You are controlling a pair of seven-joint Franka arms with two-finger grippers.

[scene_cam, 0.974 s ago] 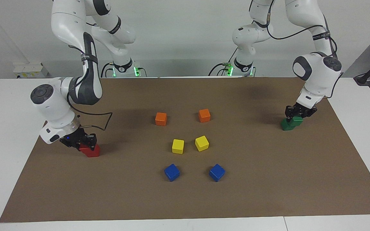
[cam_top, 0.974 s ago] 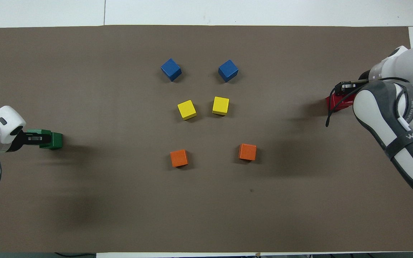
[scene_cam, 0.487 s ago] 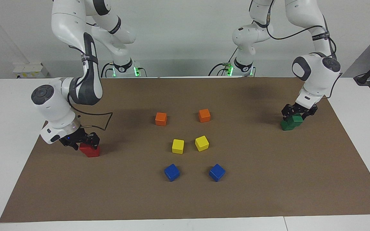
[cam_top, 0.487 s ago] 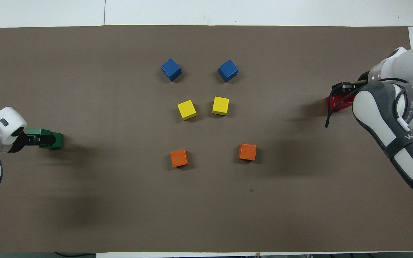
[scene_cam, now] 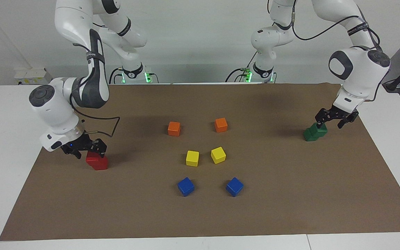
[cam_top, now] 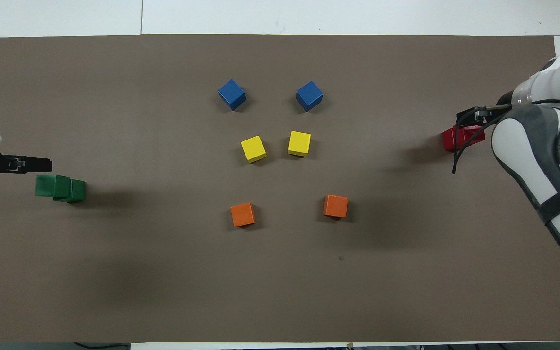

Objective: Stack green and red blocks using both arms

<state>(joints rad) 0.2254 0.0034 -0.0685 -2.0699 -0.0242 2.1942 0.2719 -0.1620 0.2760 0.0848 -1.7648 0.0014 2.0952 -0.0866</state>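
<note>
Green and red blocks sit in two small stacks at either end of a brown mat (scene_cam: 200, 215) that covers most of the white table (scene_cam: 9, 146), with a pale wall (scene_cam: 200, 31) above it. The left gripper (scene_cam: 336, 118) hangs just above the green stack (scene_cam: 314, 132) — fingers spread, holding nothing. The right gripper (scene_cam: 83, 148) hangs just above the red stack (scene_cam: 97, 162), fingers likewise apart and empty. Each upper cube sits askew on its lower one. Mid-mat lie the orange cubes (scene_cam: 174, 128), nearest the robots, then the yellow cubes (scene_cam: 192, 158) and — farthest — the blue cubes (scene_cam: 185, 186).
</note>
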